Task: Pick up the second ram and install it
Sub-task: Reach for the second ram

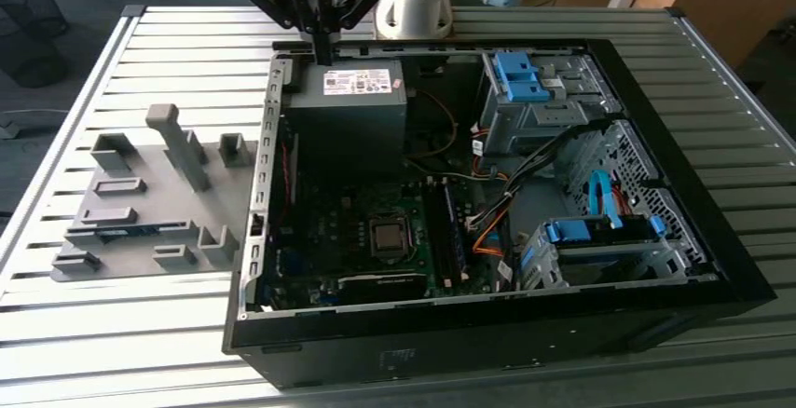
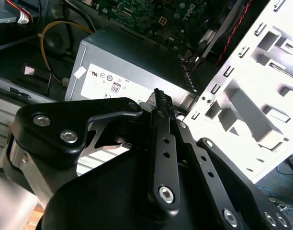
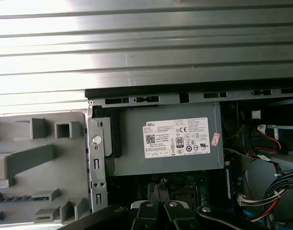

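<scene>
The second ram is a thin blue-green stick lying in a slot of the grey fixture plate, on the table at the exterior view's left of the computer case; the first wrist view catches it at the plate's edge. My gripper hangs far from it, over the case's back wall above the grey power supply. Its black fingers are pressed together with nothing between them. A darker memory stick stands in the motherboard.
The open black case lies on a slatted metal table. Inside it are blue drive cages, cable bundles and the processor socket. The fixture plate carries several upright grey holders.
</scene>
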Motion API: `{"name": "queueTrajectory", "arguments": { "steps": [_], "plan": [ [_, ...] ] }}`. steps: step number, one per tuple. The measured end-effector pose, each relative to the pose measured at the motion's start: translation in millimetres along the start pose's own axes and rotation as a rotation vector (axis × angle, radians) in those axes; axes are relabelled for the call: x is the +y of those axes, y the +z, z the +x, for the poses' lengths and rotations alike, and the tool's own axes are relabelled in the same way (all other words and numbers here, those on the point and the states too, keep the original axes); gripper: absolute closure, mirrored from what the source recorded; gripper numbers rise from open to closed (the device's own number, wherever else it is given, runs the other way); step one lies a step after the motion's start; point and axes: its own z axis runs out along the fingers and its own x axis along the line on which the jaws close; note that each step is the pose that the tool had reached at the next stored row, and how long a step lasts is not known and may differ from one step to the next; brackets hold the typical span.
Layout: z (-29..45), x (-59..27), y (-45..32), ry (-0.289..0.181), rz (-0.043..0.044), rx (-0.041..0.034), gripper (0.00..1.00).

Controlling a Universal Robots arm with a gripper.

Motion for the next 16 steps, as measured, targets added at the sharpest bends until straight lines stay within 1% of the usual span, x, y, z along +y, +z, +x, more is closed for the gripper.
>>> {"name": "queueTrajectory", "arguments": {
  "steps": [16],
  "plan": [
    [5.0,-0.4,0.2,0.0,0.0001,0.0006,0.89]
  ]
}}
